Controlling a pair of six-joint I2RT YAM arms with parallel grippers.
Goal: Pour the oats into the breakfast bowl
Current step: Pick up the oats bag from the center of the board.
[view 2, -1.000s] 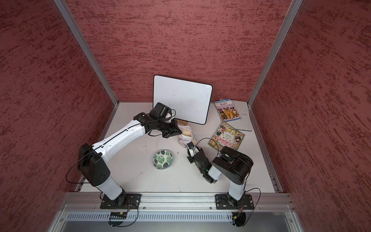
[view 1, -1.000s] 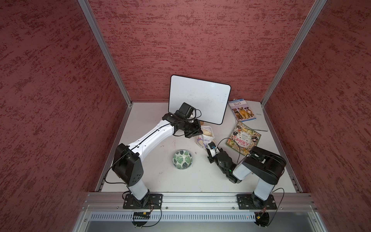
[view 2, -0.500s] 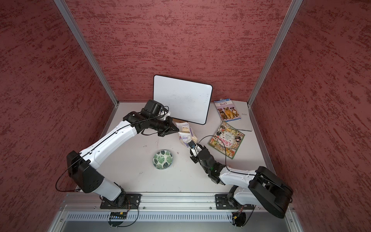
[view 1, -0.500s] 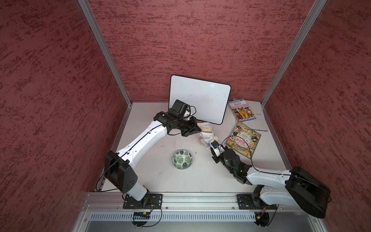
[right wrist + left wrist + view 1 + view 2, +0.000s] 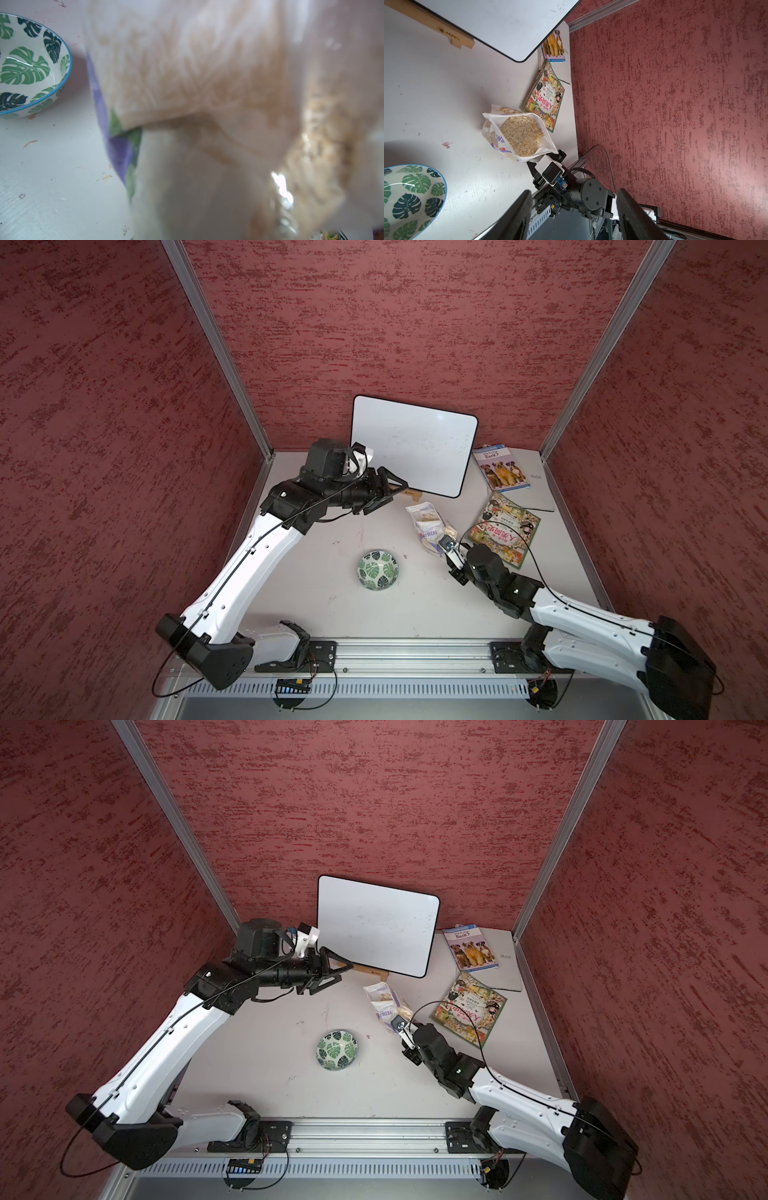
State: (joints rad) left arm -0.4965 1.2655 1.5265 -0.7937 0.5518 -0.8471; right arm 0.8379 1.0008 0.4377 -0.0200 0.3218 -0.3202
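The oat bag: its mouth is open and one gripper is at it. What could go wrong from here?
1. The right gripper seems to pinch only one edge of the oat bag; the soft bag may sag or slip when lifted, spilling oats.
2. The breakfast bowl is small and stands apart from the bag; the wide mouth may pour past its rim.
3. The left gripper is open and away, so nothing steadies the bag.

A whiteboard (image 5: pixel 413 445) stands at the back, a dog book (image 5: pixel 502 467) beside it.
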